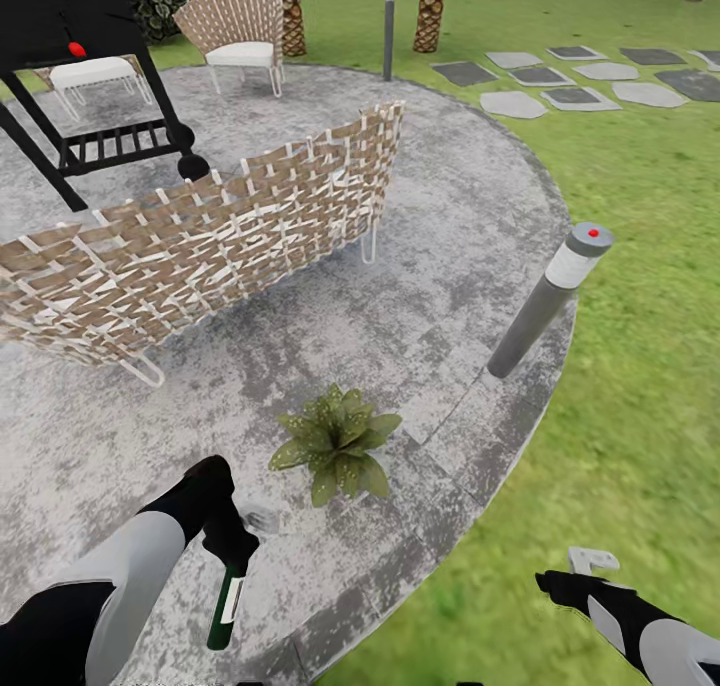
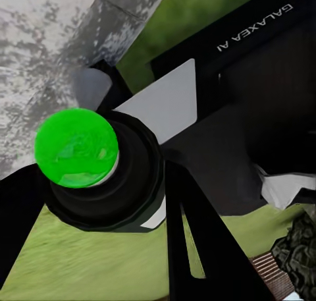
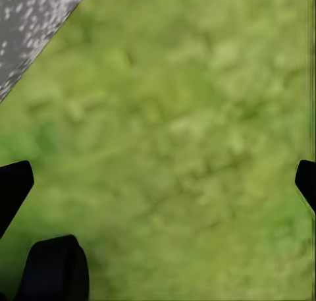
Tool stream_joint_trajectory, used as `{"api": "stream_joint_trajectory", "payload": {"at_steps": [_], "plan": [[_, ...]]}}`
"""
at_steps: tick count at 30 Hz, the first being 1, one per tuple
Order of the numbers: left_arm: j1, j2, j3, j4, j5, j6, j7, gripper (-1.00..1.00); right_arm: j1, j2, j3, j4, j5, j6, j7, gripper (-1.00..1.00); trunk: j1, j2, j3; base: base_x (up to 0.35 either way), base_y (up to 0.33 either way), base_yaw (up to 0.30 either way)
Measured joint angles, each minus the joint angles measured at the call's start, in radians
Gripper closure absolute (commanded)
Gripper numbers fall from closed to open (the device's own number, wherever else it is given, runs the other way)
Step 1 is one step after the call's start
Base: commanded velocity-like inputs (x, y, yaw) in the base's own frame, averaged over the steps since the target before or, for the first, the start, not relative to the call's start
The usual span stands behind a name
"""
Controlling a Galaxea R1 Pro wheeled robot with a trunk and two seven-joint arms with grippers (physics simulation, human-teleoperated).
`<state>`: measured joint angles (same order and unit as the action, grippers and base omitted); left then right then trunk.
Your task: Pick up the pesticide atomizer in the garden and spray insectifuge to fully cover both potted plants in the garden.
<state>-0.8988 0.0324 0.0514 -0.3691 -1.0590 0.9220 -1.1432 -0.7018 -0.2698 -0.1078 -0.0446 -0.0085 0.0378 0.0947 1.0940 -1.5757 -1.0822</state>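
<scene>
On the round grey patio (image 1: 440,296) of the garden, the robot's left claw (image 1: 232,544) is clenched around the pesticide atomizer (image 1: 226,606), a dark green bottle with a white label that hangs downward from the grip, low over the paving near the patio's edge. In the left wrist view the atomizer (image 2: 99,176) sits close to the camera, with a bright green round marker over it, lawn below and paving beyond. Just beside the claw, a little farther onto the patio, one potted plant (image 1: 337,443) spreads its rosette of pointed green leaves on the stone. The right claw (image 1: 590,566) hovers apart over the lawn (image 1: 640,386), its fingers spread wide with nothing between them; the right wrist view looks down on grass (image 3: 184,149) and a corner of paving. Behind the plant stand a woven bench (image 1: 200,236), a grey bollard lamp (image 1: 548,301), a black grill (image 1: 90,76) and a woven chair (image 1: 240,36).
</scene>
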Motion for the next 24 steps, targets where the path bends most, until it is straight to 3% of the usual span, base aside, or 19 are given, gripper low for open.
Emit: {"api": "stream_joint_trajectory", "payload": {"at_steps": [7,24], "plan": [[0.0,-0.001,0.0,-0.004,0.0,0.0,0.0,1.0,-0.001,0.0,0.0,0.0,0.0,0.0,0.0,-1.0,0.0,0.0,0.008,0.034,-0.323,0.179],[-0.001,0.0,0.0,-0.005,0.0,0.006,0.0,1.0,0.0,0.006,0.002,0.0,0.0,0.0,-0.001,-1.0,0.0,0.0,0.02,0.144,-0.291,0.181]]}}
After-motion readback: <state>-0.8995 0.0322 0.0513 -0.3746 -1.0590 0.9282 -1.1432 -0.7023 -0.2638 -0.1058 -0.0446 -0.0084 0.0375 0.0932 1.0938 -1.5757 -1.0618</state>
